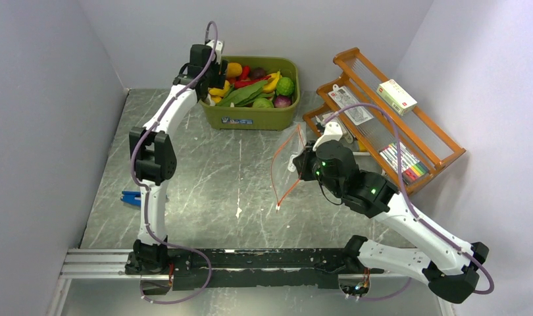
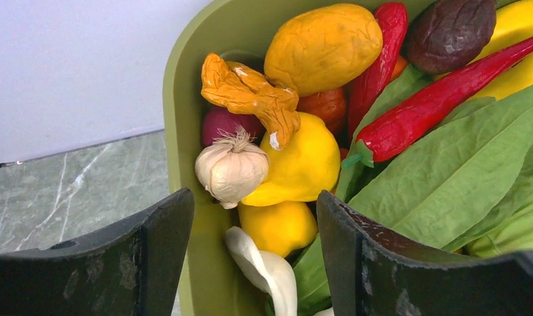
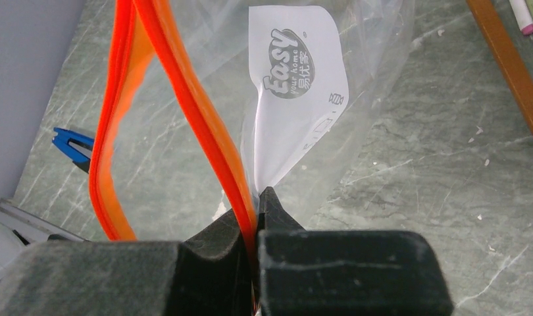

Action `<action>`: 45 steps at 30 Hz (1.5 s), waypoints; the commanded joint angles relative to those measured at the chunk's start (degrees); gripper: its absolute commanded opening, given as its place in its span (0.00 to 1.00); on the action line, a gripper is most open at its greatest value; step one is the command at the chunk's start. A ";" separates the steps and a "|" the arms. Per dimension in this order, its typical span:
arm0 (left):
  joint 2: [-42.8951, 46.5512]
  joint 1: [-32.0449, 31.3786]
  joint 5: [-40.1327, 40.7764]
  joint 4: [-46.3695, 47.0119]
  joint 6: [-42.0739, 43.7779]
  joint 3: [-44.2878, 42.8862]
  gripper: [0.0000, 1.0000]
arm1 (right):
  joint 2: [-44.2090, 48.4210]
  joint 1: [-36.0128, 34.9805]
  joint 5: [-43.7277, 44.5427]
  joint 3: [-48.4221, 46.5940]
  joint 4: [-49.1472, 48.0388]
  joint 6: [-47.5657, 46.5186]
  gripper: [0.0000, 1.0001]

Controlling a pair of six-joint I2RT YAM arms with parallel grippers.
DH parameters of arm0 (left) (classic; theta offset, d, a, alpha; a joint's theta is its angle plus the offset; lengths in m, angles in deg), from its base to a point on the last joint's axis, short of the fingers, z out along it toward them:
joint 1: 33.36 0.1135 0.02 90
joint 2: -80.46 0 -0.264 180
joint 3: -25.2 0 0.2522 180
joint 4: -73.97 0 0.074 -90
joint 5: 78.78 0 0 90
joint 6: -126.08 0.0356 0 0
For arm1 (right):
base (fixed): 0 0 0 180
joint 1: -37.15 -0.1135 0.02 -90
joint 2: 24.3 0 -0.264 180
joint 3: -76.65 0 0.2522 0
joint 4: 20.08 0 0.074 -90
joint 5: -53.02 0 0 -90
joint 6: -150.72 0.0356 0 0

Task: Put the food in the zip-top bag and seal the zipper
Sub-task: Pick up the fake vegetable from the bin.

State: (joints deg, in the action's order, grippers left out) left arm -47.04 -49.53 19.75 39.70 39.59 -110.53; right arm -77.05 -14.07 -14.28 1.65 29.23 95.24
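The food (image 1: 257, 89) fills an olive-green tub (image 1: 251, 118) at the back. My left gripper (image 1: 213, 74) hovers open over the tub's left end. In the left wrist view its jaws (image 2: 254, 204) stand apart above a yellow fruit (image 2: 277, 227) and a small pale piece (image 2: 264, 266), touching neither. A garlic bulb (image 2: 232, 168), a red chili (image 2: 441, 99) and green leaves (image 2: 448, 178) lie beyond. My right gripper (image 1: 298, 161) is shut on the zip-top bag (image 1: 287, 164), holding it up mid-table. The pads (image 3: 256, 210) pinch the orange zipper (image 3: 198, 105), and the bag's mouth gapes.
A wooden rack (image 1: 395, 118) with small packets and a box stands at the back right, close behind the right arm. A blue object (image 1: 131, 197) lies on the table by the left arm. Grey walls close in the left, back and right.
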 commanded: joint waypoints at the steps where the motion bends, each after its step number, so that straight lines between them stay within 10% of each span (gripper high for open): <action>1: -2.38 0.26 0.65 1.79 0.45 -0.03 0.69 | 0.46 -0.05 0.24 -0.50 0.34 0.01 0.00; 27: -8.66 0.61 11.08 15.66 5.18 1.88 0.78 | -0.27 -0.08 0.92 1.72 -0.74 0.26 0.00; 45: -9.29 0.52 13.14 8.15 -2.42 3.20 0.65 | -0.97 -0.10 2.68 0.85 0.05 -0.52 0.00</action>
State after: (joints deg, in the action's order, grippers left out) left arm -55.48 -50.18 29.50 54.02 39.87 -109.55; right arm -78.15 -14.07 -12.69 2.81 29.66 95.15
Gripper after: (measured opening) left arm 0.666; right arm 0.006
